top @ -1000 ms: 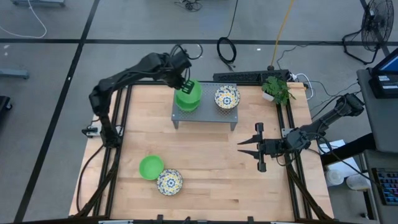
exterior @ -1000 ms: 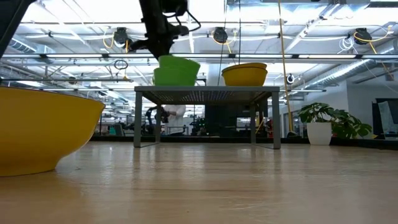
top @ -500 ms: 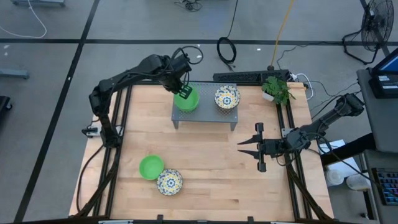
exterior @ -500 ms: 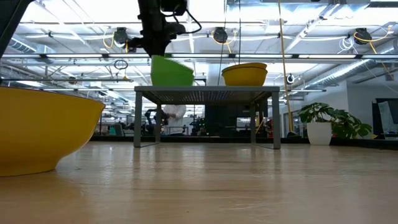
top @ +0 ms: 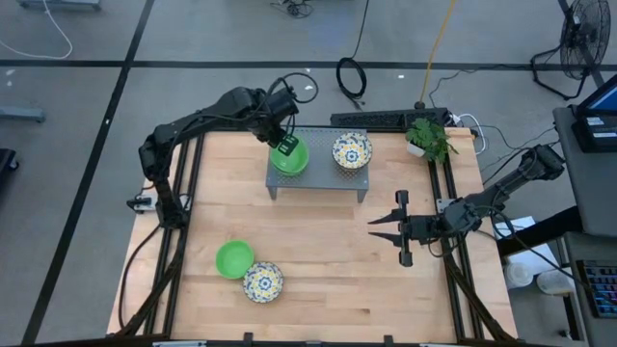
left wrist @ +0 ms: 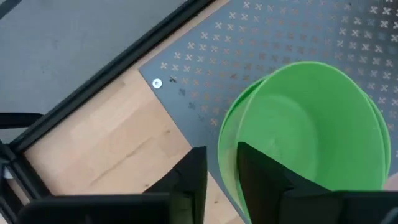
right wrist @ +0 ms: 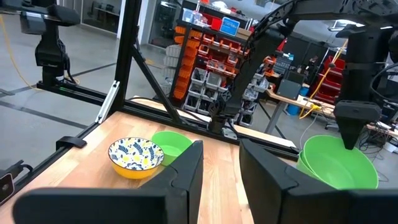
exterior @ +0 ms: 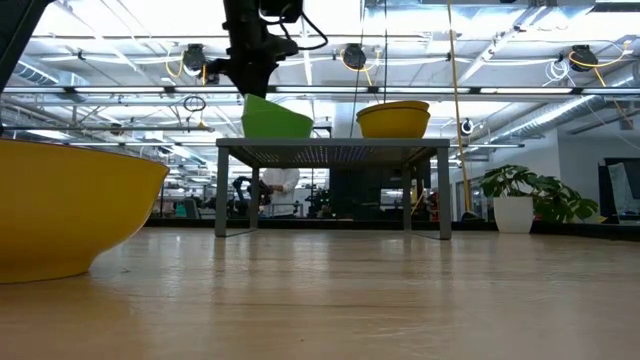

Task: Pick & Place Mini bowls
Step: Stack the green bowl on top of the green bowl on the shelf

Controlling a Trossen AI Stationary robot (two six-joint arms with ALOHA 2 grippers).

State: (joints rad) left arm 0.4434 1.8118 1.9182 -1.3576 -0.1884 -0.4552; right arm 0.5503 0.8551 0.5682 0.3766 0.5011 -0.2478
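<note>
From above, the left gripper (top: 285, 143) sits over the rim of the stacked green bowls (top: 292, 156) at the left end of the stand (top: 318, 179), with a patterned bowl (top: 352, 150) at the stand's right end. Another green bowl (top: 233, 258) and patterned bowl (top: 262, 281) touch near the table's (top: 328, 241) front-left corner. The right gripper (top: 384, 227) hovers near the right edge, fingers parted and empty. At table level, the top green bowl (exterior: 276, 118) sits tilted on the stand. At the left wrist, the fingers (left wrist: 256, 174) straddle its rim; grip cannot be told.
</note>
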